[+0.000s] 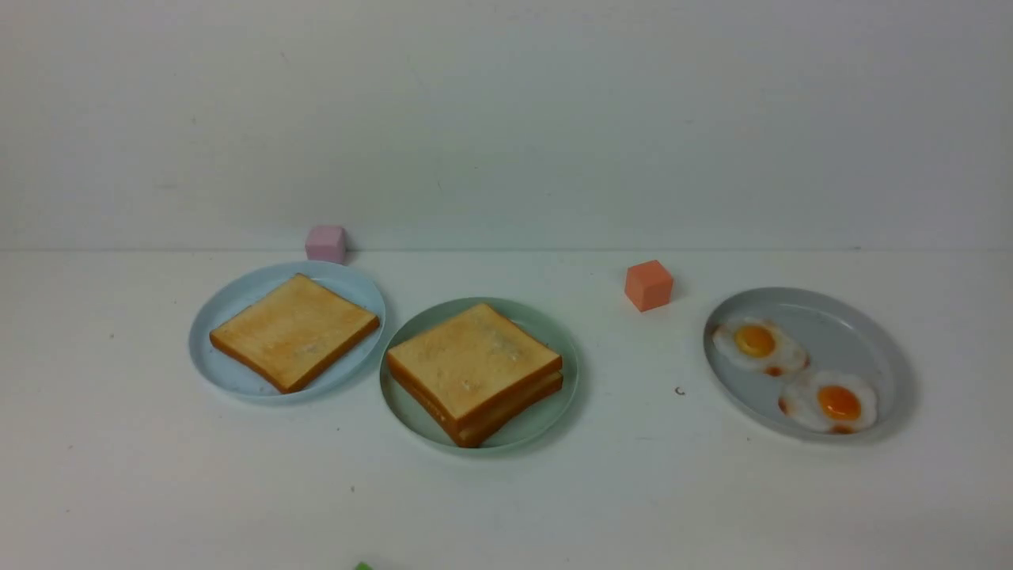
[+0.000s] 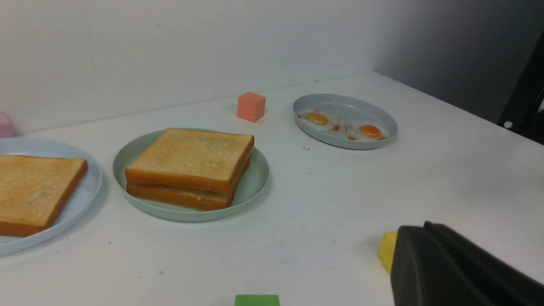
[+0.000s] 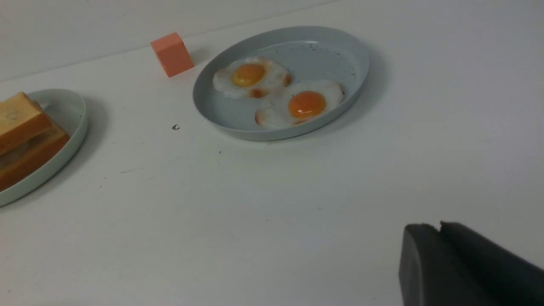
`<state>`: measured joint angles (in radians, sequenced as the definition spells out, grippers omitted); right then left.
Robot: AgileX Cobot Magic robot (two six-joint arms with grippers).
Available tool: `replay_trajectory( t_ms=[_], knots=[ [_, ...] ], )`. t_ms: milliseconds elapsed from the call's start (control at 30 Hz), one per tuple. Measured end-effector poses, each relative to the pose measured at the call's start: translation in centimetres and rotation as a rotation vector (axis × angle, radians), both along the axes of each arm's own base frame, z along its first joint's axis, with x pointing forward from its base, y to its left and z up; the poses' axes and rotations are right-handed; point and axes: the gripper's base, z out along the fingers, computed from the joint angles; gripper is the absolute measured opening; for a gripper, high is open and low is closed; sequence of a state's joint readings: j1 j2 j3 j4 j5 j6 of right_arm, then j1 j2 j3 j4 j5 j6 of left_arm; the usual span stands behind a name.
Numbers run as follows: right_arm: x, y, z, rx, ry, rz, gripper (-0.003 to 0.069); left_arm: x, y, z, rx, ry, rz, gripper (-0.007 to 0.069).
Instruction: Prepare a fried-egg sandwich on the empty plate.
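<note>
The mint-green plate (image 1: 532,318) stands in the middle of the table and carries two toast slices stacked one on the other, the top slice (image 1: 473,360) slightly turned over the bottom slice (image 2: 178,197). What lies between the slices is hidden. My left gripper (image 2: 425,227) is shut with nothing in it, high over the table and well back from the mint-green plate (image 2: 255,178). My right gripper (image 3: 437,226) is shut and empty too, short of the grey plate (image 3: 331,51). Neither gripper shows in the front view.
A pale blue plate (image 1: 237,301) on the left holds a lone toast slice (image 1: 293,331). The grey plate (image 1: 839,324) on the right holds two fried eggs (image 1: 756,342) (image 1: 835,402). Pink cube (image 1: 325,243), orange cube (image 1: 648,285), green cube (image 2: 256,300), yellow cube (image 2: 387,250) lie about.
</note>
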<state>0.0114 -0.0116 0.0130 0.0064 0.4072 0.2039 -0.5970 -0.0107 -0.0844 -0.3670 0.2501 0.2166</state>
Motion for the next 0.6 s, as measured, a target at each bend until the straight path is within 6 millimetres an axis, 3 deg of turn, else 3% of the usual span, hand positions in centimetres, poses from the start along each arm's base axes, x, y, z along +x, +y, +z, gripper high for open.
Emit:
replay_trajectory(
  t_ms=[133, 267, 433, 600],
  knots=[
    [0.0, 0.0, 0.0, 0.001, 0.0, 0.0, 0.0077, 0.5, 0.6, 0.1, -0.028, -0.017, 0.124, -0.0013],
    [0.0, 0.0, 0.0, 0.001, 0.0, 0.0, 0.0083, 1.2, 1.9, -0.2, -0.019, -0.002, 0.379, -0.0013],
    [0.0, 0.0, 0.0, 0.001, 0.0, 0.0, 0.009, 1.7, 3.2, -3.3, -0.058, 0.156, 0.641, -0.0013],
    [0.0, 0.0, 0.0, 0.003, 0.0, 0.0, 0.0095, 1.5, 3.3, -5.2, -0.074, 0.311, 0.691, -0.0013]
  ],
)
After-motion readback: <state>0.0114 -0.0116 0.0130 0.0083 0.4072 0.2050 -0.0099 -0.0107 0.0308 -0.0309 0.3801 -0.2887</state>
